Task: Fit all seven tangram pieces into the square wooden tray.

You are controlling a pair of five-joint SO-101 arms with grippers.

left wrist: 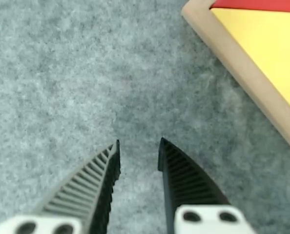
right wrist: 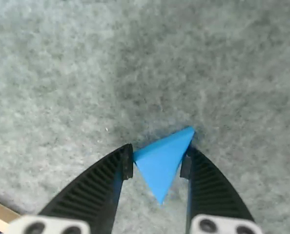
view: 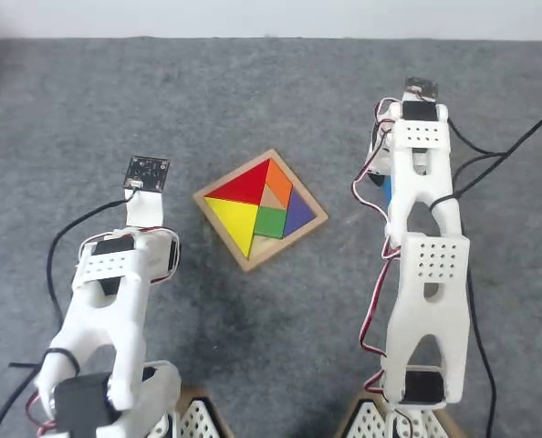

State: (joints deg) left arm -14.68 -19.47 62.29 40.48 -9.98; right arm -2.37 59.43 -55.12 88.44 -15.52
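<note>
Tray (view: 289,245) nearly full: red (view: 244,185), yellow (view: 234,219), orange (view: 278,180), green (view: 271,222) and purple (view: 297,214) pieces seated flush.

Tan patch (view: 271,196) at tray centre (bare floor or wood-coloured piece, cannot tell).

Blue triangle (right wrist: 162,158) not yet in: well right of tray, over grey carpet (right wrist: 135,58), pinched between fingers of right gripper (right wrist: 157,157).

Left gripper (left wrist: 138,146) just beside tray's left corner, fingers parted slightly, empty.

Judgement: blue triangle left to place, possibly into that centre patch.
</note>
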